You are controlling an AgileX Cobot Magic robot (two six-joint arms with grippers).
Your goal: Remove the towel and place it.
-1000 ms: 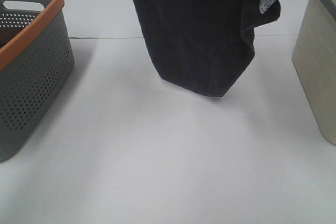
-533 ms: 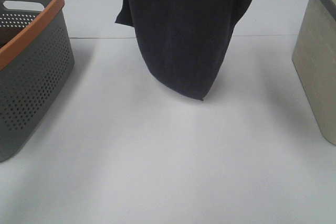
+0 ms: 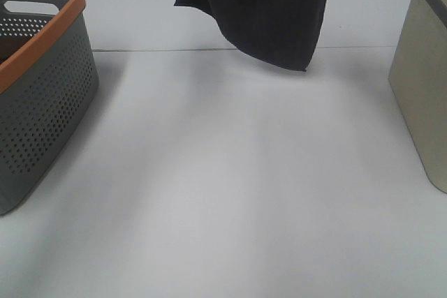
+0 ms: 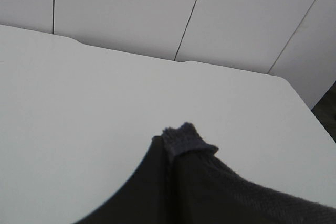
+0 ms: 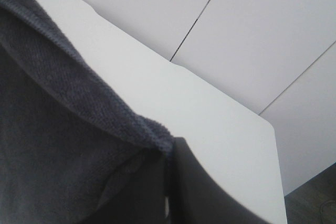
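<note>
While the surface (image 3: 223,200) stretches nearest, with a grey basket (image 3: 42,102) at its left and a beige bin (image 3: 419,88) at its right, the towel (image 3: 269,12) hangs farther back, clear of the surface. The left jaws and the right jaws are each closed tight on a top hem. If one thin pinch slips, the cloth could swing, fall short, or snag a rim.

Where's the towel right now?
In the exterior high view the towel hangs at top centre, over the far part of the table, between the grey basket on the left and the beige bin on the right.
</note>
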